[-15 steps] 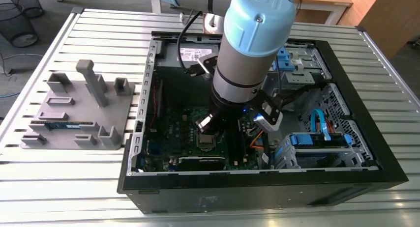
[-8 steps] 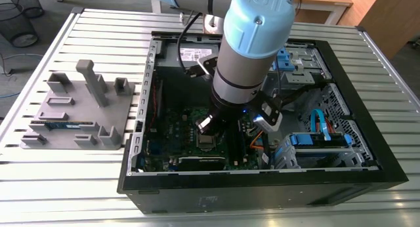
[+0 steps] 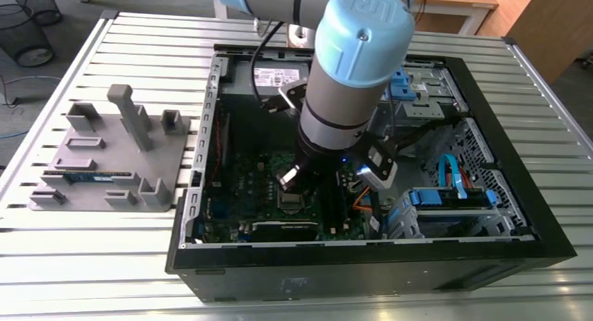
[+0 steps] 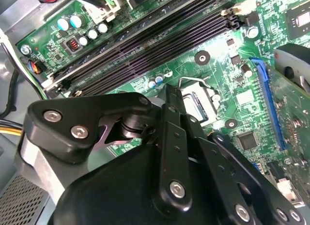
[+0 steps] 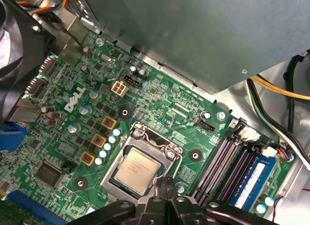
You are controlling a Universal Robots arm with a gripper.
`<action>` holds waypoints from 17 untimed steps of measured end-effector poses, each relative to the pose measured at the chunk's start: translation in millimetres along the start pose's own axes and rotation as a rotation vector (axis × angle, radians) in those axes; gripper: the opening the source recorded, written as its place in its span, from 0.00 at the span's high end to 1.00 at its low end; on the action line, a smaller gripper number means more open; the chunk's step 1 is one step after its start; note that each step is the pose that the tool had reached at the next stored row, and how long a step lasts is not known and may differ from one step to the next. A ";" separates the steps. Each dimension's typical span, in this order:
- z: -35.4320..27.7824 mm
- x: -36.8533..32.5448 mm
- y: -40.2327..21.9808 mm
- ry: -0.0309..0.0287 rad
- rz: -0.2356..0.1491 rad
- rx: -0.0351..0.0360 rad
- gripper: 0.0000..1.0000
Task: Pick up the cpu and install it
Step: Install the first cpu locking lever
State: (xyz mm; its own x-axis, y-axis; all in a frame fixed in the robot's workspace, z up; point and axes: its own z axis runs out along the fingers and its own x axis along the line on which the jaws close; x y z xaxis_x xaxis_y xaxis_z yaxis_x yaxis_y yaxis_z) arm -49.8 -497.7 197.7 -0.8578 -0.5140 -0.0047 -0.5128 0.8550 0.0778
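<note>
Arm (image 3: 345,92) angled steeply downward, pincer (image 5: 167,187) seemingly closed, tips together

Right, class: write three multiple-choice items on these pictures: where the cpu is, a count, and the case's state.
1. Where is the cpu? A on the fixture plate; B in the motherboard socket; C on the table.
2. How many yellow square parts stand beside that socket? A one; B three; C five.
3. The computer case is: A shut; B upright; C lying open.
Key: B, it sits inside the socket's frame; B, three in a row; C, its inside shows from above.
</note>
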 end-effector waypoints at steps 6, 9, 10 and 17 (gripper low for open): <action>3.3 0.6 -1.4 -0.0002 0.000 -0.0001 0.89; 3.4 0.8 -1.5 -0.0001 0.000 -0.0001 0.89; 3.3 0.8 -1.6 -0.0002 0.000 -0.0001 0.89; 3.5 1.8 -3.1 -0.0006 0.000 -0.0007 0.89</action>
State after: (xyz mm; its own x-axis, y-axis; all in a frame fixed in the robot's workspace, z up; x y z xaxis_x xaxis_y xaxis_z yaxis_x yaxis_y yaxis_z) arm -49.9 -501.1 194.0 -0.8579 -0.5138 -0.0053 -0.5126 0.8550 0.0785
